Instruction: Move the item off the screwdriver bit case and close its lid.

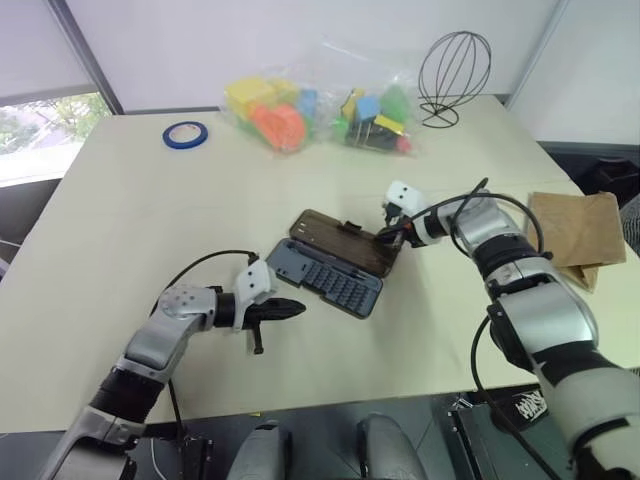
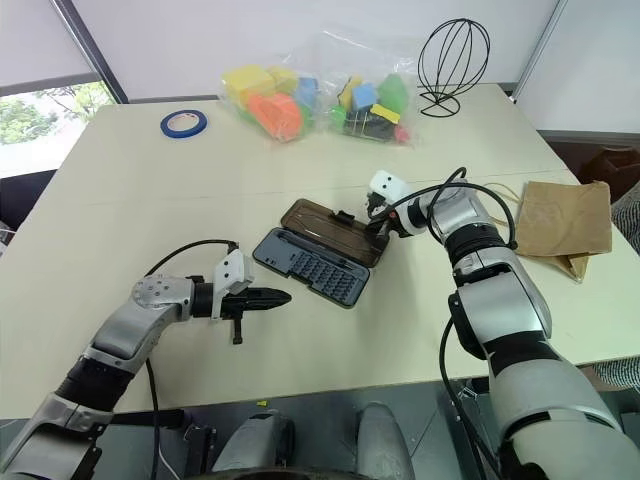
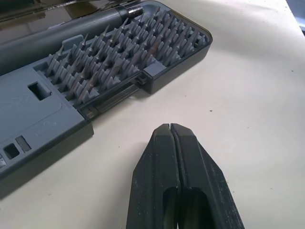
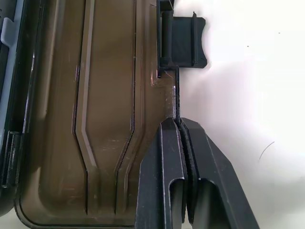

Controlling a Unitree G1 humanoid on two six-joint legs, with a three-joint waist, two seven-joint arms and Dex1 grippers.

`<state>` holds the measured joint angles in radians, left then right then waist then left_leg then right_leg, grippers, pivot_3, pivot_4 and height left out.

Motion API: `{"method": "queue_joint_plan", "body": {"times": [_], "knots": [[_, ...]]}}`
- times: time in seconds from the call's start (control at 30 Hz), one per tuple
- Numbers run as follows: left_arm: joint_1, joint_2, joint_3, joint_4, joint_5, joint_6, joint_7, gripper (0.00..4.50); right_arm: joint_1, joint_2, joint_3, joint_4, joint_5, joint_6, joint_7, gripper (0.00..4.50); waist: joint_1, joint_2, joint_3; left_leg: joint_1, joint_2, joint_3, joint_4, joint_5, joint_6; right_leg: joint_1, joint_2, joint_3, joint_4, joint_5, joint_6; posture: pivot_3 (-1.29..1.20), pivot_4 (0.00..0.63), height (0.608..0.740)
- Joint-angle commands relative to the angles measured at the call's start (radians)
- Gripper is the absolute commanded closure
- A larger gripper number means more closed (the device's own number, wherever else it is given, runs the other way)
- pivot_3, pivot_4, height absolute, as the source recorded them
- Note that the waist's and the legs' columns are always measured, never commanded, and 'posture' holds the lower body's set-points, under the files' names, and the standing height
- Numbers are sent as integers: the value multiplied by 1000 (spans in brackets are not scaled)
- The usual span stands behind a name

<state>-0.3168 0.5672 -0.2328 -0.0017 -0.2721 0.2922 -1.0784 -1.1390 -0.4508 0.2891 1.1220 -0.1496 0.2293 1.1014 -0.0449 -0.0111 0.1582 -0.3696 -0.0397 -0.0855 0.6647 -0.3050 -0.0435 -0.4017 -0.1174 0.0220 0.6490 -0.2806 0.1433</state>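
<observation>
You are working with the screwdriver bit case (image 1: 328,265) lying open near the middle of the tabletop (image 1: 150,200). Its lid (image 1: 345,242) is lying flat on the far side of the case tray. The brown paper bag (image 1: 577,229) is resting well to the right of the case, already off it, so only the closing step appears to remain.

Handling, as a judgement: the lid is a thin, rigid, smooth plastic panel on a hinge. It should swing with little force, but its glossy surface may slip from the pads. Take hold along the free edge beside the latch tab (image 4: 183,40), not at the hinge side.

The right tool (image 4: 179,125) is pinching the lid's free edge just beside the latch tab, its fingers pressed together on the thin rim. The right arm is reaching in from the right of the case, with the wrist angled down toward the lid.

The left tool (image 3: 170,129) is fully closed on nothing, hovering just beside the near left corner of the case, apart from it. The left forearm is lying low over the tabletop, pointing toward the case.
</observation>
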Motion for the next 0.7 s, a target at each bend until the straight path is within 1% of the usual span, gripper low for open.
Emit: {"method": "queue_joint_plan", "body": {"times": [0.03, 0.17, 0.23, 0.33, 0.5, 0.7], "knots": [[-2, 1, 23, -21, -7, -6, 1, 4500, 48, -17, 46, -5, -72, -56, -29, 4476, 0, 0, 0, 0, 0, 0, 0, 0, 0, 0, 0, 0, 0, 0, 0, 0, 150, 740], [-14, 1, 39, -2, -14, 1, 4, 4500, 79, -52, 60, -140, -96, -158, -20, 4476, 1, 0, 0, -1, 0, 0, 0, 0, 0, -1, 0, 0, 0, 0, 0, 0, 150, 740], [-34, -9, 64, 6, -35, 29, 16, 4500, 105, -75, 63, -246, -111, -212, -43, 4476, 3, 1, 1, -3, 0, 0, 0, 0, 0, -4, 0, 0, 0, 0, 0, 0, 150, 740], [-61, -13, 94, 14, -55, 59, 27, 4500, 143, -98, 62, -377, -121, -228, -55, 4476, 3, 1, 2, -6, 0, 0, 0, 1, -3, -7, 0, 0, 0, 0, 0, 0, 150, 740], [-123, -16, 164, 41, -101, 112, 48, 4500, 244, -131, 42, -662, -111, -163, -53, 4476, 2, 1, 2, -8, 0, 0, -2, 2, -3, -9, -1, 0, 0, 0, 0, 0, 150, 740], [-177, -17, 217, 104, -123, 143, 68, 4500, 350, -153, 32, -944, -107, -78, -64, 4476, 2, 1, 2, -8, 0, 0, -3, 2, -3, -9, -1, 0, -1, 0, 0, 0, 150, 740]]}}
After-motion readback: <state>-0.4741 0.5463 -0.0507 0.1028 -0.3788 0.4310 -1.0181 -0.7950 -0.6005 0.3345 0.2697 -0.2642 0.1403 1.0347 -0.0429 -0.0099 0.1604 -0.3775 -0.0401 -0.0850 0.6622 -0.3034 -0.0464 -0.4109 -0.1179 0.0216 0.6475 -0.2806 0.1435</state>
